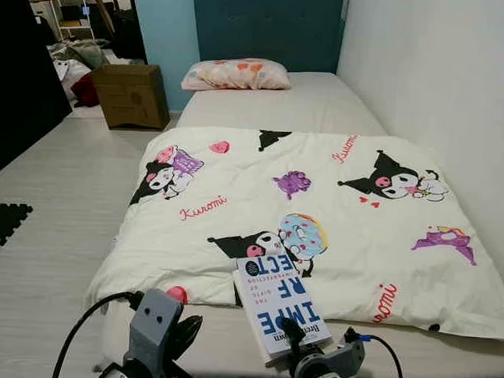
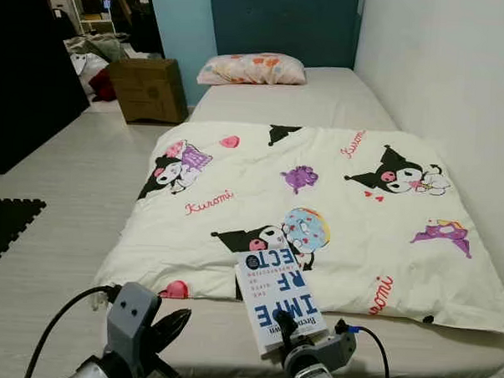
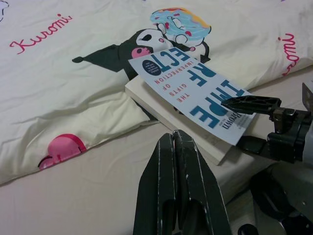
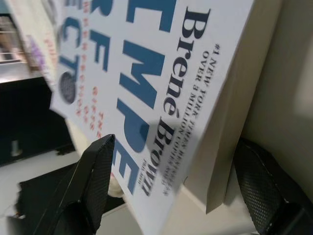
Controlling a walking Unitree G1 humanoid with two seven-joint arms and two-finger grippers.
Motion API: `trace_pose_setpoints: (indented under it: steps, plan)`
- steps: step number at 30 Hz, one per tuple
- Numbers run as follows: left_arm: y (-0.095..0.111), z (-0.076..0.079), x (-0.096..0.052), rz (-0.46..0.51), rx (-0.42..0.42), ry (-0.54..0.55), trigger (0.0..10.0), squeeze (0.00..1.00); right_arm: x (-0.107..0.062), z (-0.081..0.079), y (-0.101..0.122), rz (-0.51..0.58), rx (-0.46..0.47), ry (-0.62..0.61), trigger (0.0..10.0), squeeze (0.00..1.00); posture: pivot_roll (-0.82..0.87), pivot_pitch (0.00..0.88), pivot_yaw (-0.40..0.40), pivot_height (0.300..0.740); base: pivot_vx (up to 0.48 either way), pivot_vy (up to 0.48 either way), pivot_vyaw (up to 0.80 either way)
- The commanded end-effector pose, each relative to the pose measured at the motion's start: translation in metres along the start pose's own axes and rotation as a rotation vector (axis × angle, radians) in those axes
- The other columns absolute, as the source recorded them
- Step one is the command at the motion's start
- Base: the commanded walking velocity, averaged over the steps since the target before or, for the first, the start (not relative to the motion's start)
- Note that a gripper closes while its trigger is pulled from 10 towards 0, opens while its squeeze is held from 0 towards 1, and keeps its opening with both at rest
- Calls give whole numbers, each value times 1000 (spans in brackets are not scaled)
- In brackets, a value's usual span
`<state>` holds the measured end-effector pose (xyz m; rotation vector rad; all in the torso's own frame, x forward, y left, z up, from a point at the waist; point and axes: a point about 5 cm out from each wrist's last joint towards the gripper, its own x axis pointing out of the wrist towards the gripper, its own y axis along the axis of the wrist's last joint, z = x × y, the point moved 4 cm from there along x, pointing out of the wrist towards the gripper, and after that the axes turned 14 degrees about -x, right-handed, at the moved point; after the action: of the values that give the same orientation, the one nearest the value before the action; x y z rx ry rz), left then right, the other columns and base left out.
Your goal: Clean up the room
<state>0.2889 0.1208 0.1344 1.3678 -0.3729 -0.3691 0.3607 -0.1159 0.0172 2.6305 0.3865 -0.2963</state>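
A white paperback book (image 1: pixel 279 303) with blue title lettering lies at the foot of the bed, its far end propped on the edge of the cartoon-print duvet (image 1: pixel 318 200). My right gripper (image 1: pixel 294 333) stands open around the book's near end. In the left wrist view one finger (image 3: pixel 249 104) hovers over the cover and the other sits under the book's edge. The right wrist view shows the book (image 4: pixel 161 88) between the two spread fingers. My left gripper (image 3: pixel 178 166) is shut and empty, held low over the bare mattress to the left of the book.
The bed (image 1: pixel 281 106) runs along the white wall on the right, with a patterned pillow (image 1: pixel 236 74) at its head. A brown cardboard box (image 1: pixel 131 94) stands on the floor beside the headboard. A black foam mat (image 1: pixel 0 220) lies at the far left, and clutter fills the doorway behind.
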Motion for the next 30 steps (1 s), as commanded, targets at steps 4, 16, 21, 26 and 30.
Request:
trace_pose_setpoints:
  steps: [4,16,21,26,30]
  plan:
    - [-4,-6,-8,-20,-1,19,10000,0,-2,0,0,64,43,31,10000,0,75,296,73,577,0,0,0]
    - [-1,-7,-8,-13,-7,21,10000,0,0,-23,26,205,104,183,10000,0,72,292,74,577,0,0,0]
    - [0,-6,-8,-9,-10,20,10000,0,1,-42,32,216,88,310,4549,0,64,290,68,577,0,0,0]
    - [-1,-5,-9,-8,-12,18,10000,0,0,-53,19,135,21,391,4902,0,62,290,66,577,0,0,0]
    - [-1,-5,-8,-6,-13,18,10000,0,0,-58,10,92,-21,414,7020,0,60,289,67,577,0,0,0]
